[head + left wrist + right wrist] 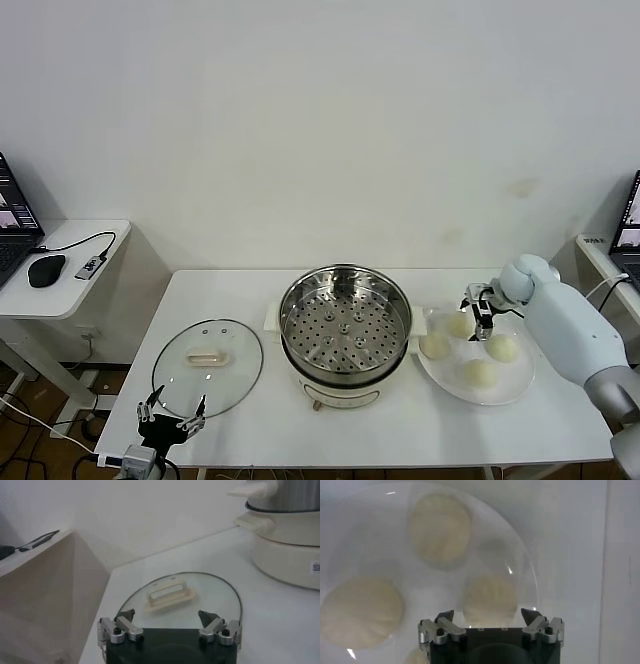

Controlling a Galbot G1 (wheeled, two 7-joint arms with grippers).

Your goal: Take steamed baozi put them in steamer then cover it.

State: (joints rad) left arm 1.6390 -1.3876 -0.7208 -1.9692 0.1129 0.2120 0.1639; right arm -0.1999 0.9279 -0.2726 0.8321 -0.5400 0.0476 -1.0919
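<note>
Left gripper (170, 418), parked spread-fingered at table edge beside cover (208, 366); steamer (345, 320), centre, tray bare, awaiting buns; plate (520, 385) holding four steamed baozi (461, 325); right gripper (480, 320), fingers apart over rear bun, positioned to grasp.

Probably a lab: bare white table (250, 290), side desks with laptop (15, 225) (mouse (46, 270) beside).

On the table (250, 290) the steamer (345, 330) stands in the middle, the cover (207, 365) lies flat to its left, and a plate (520, 385) to its right holds four steamed baozi (480, 372), while a side table (95, 260) stands farther left.
</note>
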